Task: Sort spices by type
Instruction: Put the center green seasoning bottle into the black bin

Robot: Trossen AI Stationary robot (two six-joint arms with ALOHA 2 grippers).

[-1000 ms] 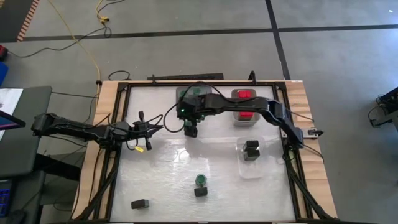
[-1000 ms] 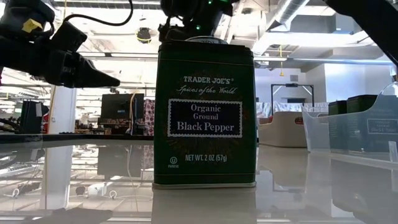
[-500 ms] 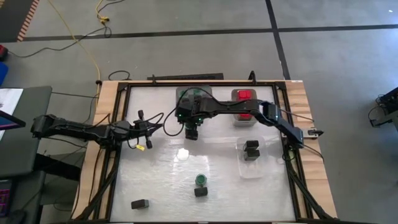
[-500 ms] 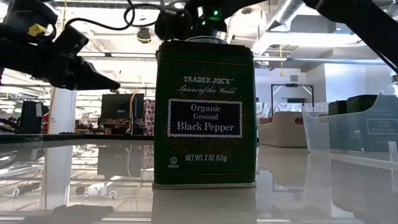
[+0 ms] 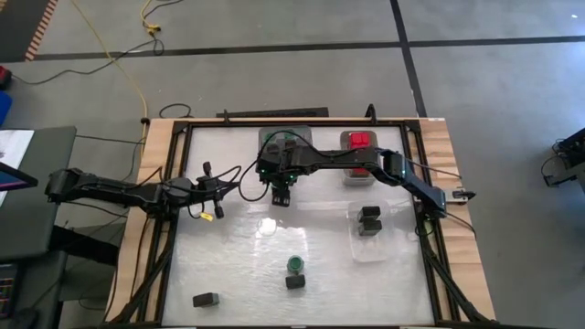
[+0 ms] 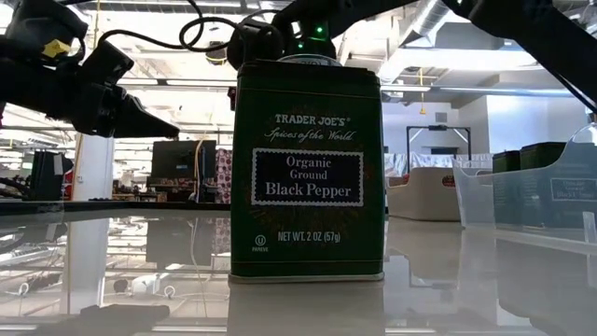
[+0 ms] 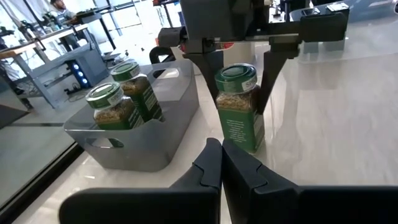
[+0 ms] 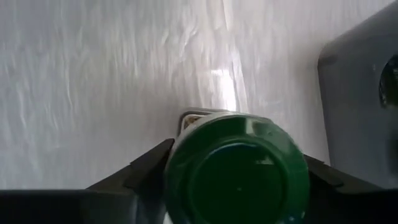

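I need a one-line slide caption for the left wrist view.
Right tool straddles a green-lidded jar beside the grey tray holding two more.
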